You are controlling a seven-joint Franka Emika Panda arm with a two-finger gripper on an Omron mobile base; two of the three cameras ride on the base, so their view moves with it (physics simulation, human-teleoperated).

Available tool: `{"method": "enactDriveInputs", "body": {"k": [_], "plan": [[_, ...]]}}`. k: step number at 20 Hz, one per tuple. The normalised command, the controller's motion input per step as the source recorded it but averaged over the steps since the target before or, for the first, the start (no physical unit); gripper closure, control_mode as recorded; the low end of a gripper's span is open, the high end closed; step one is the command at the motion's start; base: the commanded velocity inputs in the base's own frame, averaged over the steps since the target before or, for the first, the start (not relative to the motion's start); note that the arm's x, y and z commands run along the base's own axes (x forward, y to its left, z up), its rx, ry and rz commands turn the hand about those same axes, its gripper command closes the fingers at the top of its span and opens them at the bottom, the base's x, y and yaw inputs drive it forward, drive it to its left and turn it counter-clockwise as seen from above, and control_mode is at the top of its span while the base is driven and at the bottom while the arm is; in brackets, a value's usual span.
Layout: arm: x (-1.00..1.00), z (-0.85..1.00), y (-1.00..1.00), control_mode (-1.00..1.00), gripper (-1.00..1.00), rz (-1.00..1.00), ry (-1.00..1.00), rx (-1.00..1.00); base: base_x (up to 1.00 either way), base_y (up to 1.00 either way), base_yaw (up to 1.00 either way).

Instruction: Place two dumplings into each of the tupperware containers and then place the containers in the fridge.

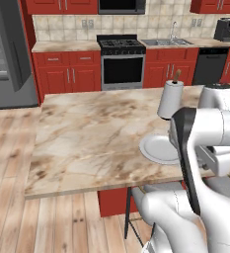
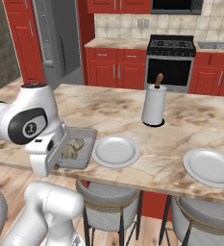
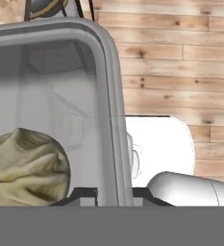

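The arm folds tightly over the near edge of the island counter [image 2: 190,129]. In the right base view its upper link sits at 9 o'clock of the frame and the hand angles down toward 5 o'clock, ending at the near end of a tupperware container [image 2: 80,144]. In the left base view the forearm and wrist block the right half of the frame, covering most of the counter's 3 o'clock side.

The gripper [image 3: 111,198] is closed on the rim of the container: in the hand view the two dark finger tips sit on either side of the grey rim wall at 6 o'clock, one inside the tray and one outside. In the right base view the hand housing hides the fingers.

The container appears lifted at the counter's near edge, since the hand view shows wooden floor [image 3: 180,72] and a stool [image 3: 48,7] beyond it; whether any part still touches the counter cannot be told.

Dumplings [image 2: 72,146] lie inside the container. In the right base view they read as a tan cluster whose count is hard to make out. In the hand view one sits at 8 o'clock, cut off by the frame edge, just beside the inner finger.

A white plate [image 2: 116,150] lies at 3 o'clock of the container, close by. A paper towel roll [image 2: 153,108] stands upright farther back. The fridge [image 1: 5,54] stands at 10 o'clock in the left base view, well apart, partly cut off.
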Motion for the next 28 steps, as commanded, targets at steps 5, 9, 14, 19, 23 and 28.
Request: {"method": "enactDriveInputs", "body": {"k": [5,9,14,19,23,28], "plan": [[0.00,0.00,0.00,-1.00,1.00,-0.01,-0.19,0.00,0.00,0.00,0.00],[0.00,0.00,0.01,-1.00,1.00,0.00,-0.16,0.00,0.00,0.00,0.00],[0.00,0.03,0.00,-1.00,1.00,0.00,0.02,0.00,0.00,0.00,0.00],[0.02,0.02,0.01,-1.00,1.00,0.06,0.04,0.00,0.00,0.00,0.00],[0.00,0.00,0.00,-1.00,1.00,0.26,-0.01,0.00,0.00,0.00,0.00],[0.00,0.00,0.10,-1.00,1.00,0.08,0.00,0.00,0.00,0.00,0.00]]}}
